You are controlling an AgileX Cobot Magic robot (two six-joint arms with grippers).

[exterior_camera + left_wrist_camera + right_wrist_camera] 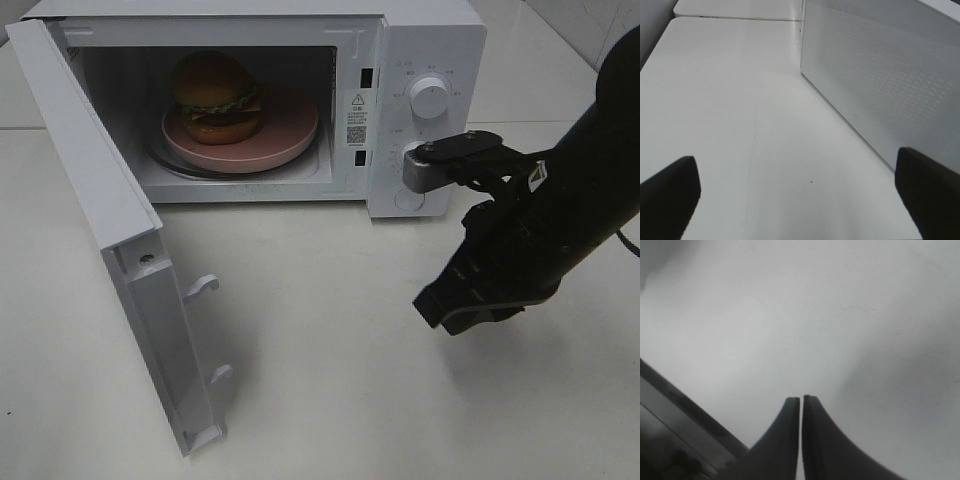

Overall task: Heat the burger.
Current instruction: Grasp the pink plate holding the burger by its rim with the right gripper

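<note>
The black right gripper (pixel 447 308) hangs nearest the high camera, raised above the white table (pixel 330 400) in front of the control panel of the white box-shaped microwave (pixel 430 40). It points down and toward the middle of the table, well apart from the oven's opening. In its wrist view its two dark fingers (pixel 785 435) stand almost closed, with only a thin slit between them and nothing in it, over bare pale tabletop. A grey bracket on that arm (pixel 435 165) overlaps the lower part of the panel, below the round white dial (pixel 430 97). The microwave's white hinged door (pixel 90 200) stands swung wide open on the left, its two white latch hooks (pixel 203 287) facing the table. Inside the lit cavity the round burger (pixel 215 95), with a glossy golden-brown bun, a green lettuce edge and dark patty layers, sits on the left part of a flat round pink plate (pixel 295 130). The left gripper (pixel 800 197) shows only in its own wrist view: its black fingertips (pixel 670 195) are spread wide and hold nothing, low over the table just beside the door's dotted outer face (pixel 880 75).
</note>
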